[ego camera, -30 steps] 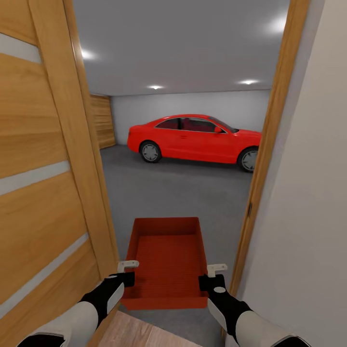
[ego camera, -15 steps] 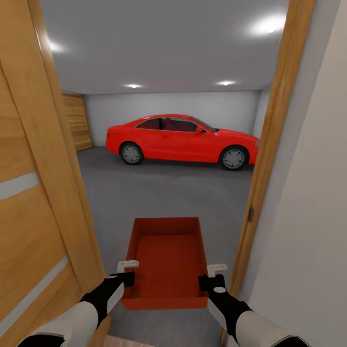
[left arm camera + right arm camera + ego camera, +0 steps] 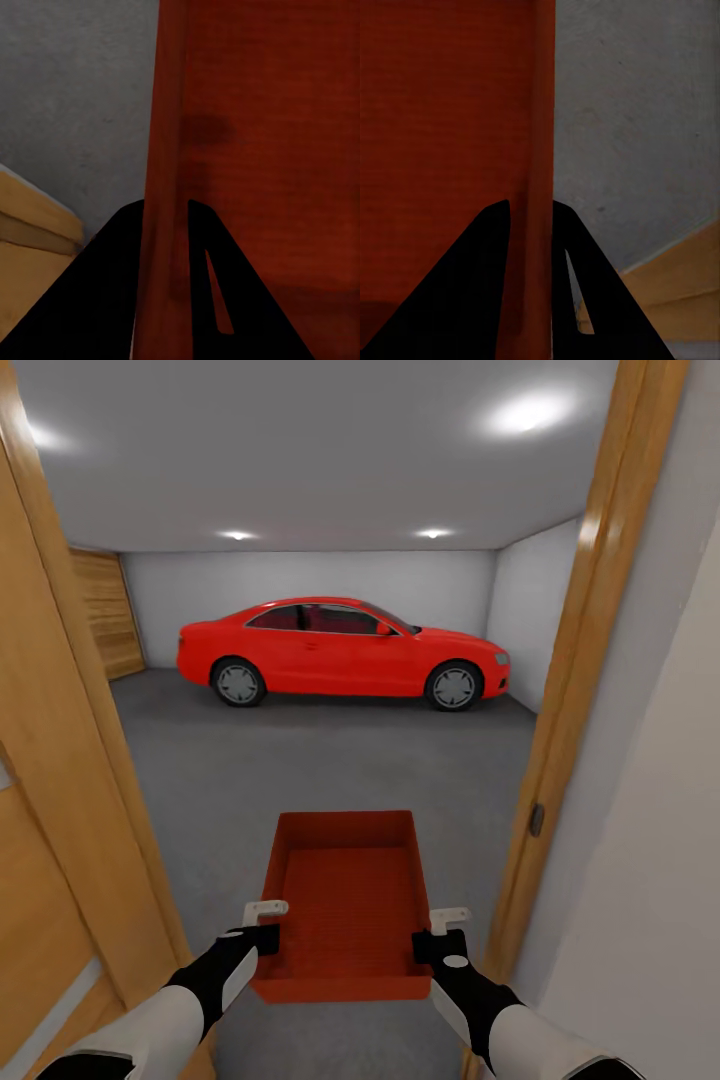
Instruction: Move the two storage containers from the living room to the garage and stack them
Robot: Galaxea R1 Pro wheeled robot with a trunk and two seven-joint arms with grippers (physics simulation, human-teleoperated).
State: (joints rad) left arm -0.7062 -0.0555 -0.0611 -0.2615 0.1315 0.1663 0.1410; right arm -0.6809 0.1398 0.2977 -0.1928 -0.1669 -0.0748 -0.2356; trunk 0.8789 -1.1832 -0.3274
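I carry a red-orange open-top storage container (image 3: 345,900) level in front of me, above the dark grey garage floor (image 3: 320,760). My left gripper (image 3: 262,935) is shut on its left wall (image 3: 169,187). My right gripper (image 3: 438,940) is shut on its right wall (image 3: 542,187). In each wrist view the thin wall runs between the two black fingers. The container looks empty inside. Ahead lies the garage with a red car (image 3: 340,650) parked sideways before the grey back wall. The second container is out of view.
I stand in a doorway: an open wooden door (image 3: 50,810) close at the left, the wooden door frame (image 3: 580,690) and a white wall (image 3: 660,880) close at the right. A wooden plank garage door (image 3: 105,615) shows at the far left.
The view has moved forward and swung through the doorway; more of the garage and its right wall shows, and the car has slid left in the picture. Both grippers still hold the container.
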